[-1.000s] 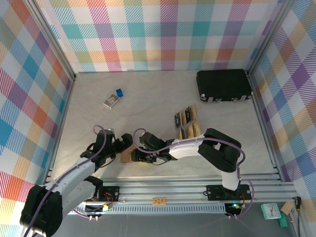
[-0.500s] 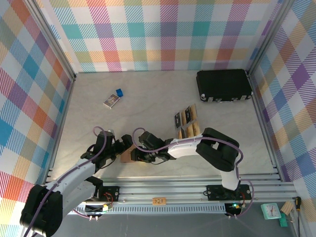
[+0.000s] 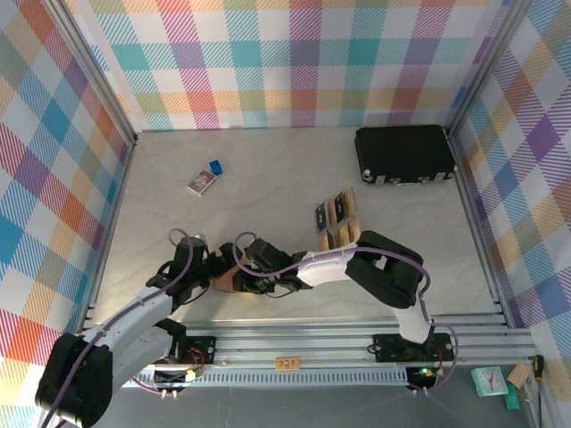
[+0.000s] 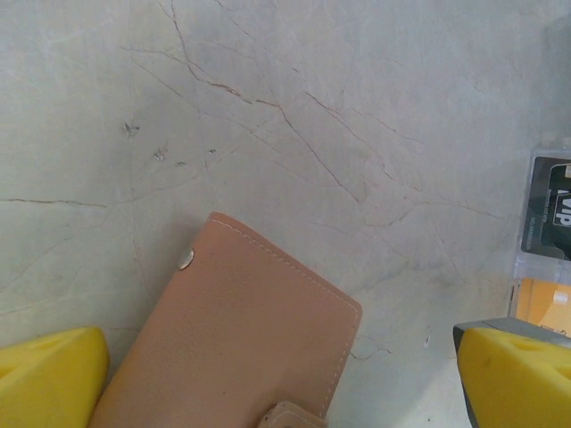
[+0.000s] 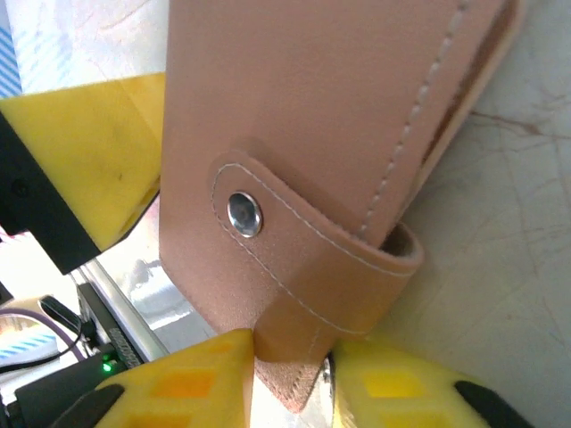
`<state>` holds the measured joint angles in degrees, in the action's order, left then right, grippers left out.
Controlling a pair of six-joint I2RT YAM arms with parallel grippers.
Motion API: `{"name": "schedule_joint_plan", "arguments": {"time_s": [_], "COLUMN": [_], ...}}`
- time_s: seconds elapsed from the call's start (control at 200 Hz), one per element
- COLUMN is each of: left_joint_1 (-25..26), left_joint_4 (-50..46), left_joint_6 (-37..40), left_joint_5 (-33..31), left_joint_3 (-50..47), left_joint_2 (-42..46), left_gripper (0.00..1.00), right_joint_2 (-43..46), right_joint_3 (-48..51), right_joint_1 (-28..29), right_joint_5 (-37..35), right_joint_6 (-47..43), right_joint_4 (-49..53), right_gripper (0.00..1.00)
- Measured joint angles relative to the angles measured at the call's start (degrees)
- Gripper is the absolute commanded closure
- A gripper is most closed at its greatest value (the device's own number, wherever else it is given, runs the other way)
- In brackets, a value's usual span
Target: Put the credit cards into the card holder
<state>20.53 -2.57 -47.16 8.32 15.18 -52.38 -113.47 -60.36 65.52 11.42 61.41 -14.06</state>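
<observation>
The card holder (image 3: 227, 280), a tan leather wallet, lies folded on the table near the front edge. My right gripper (image 5: 290, 379) is closing on its clasp tab (image 5: 294, 267), whose snap stud (image 5: 243, 214) faces the camera. My left gripper (image 4: 277, 388) stands open, straddling the card holder (image 4: 232, 348) from the left with a yellow fingertip (image 4: 49, 379) on each side. In the top view the two grippers meet at the wallet, left (image 3: 211, 267) and right (image 3: 246, 273). The credit cards (image 3: 337, 219), dark and orange-gold, lie in a cluster behind and to the right; two of them (image 4: 549, 214) show at the left wrist view's edge.
A large black case (image 3: 406, 153) sits in the far right corner. A small printed box (image 3: 202, 182) and a tiny blue object (image 3: 215, 167) lie at the far left. Plaid walls enclose three sides; metal rails (image 3: 294, 343) run along the near edge.
My right gripper has slid a little left and is closing its jaws on the wallet's clasp tab. The left arm has stayed put with its jaws wide.
</observation>
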Motion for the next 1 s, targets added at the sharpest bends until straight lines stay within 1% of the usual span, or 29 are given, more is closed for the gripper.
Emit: {"name": "schedule_joint_plan", "arguments": {"time_s": [0.135,0.325,0.425,0.575,0.68,0.86,1.0], "left_joint_1": [0.04,0.09,0.63,0.76,-0.55,-4.81,-6.84], "left_joint_4": [0.00,-0.02,-1.05,-4.02,-4.74,-4.57,-3.96], "left_joint_6": [-0.02,-0.24,-0.20,0.68,1.86,3.04,3.72], "left_joint_5": [-0.83,-0.96,-0.83,-1.38,-1.25,1.33,4.79], "left_joint_3": [0.00,0.00,0.96,8.24,15.23,24.65,28.39], "left_joint_2": [0.00,0.00,-0.20,-3.08,-7.02,-14.60,-18.56], "left_gripper": [0.00,0.00,0.00,0.00,0.00,0.00,0.00], "right_joint_2": [-0.07,0.11,2.05,8.07,12.57,18.80,22.43], "right_joint_3": [0.00,0.44,1.99,3.82,4.09,4.07,4.02], "right_joint_1": [0.11,0.07,-0.72,-2.99,-5.84,-10.86,-14.91], "right_joint_5": [0.17,0.04,-0.33,-0.46,-0.42,0.70,3.52], "right_joint_6": [0.46,0.70,-0.11,-2.99,-5.70,-11.04,-15.04], "right_joint_4": [-0.07,-0.35,-0.26,2.25,4.79,9.40,12.72], "right_gripper": [1.00,1.00,1.00,1.00,1.00,1.00,1.00]}}
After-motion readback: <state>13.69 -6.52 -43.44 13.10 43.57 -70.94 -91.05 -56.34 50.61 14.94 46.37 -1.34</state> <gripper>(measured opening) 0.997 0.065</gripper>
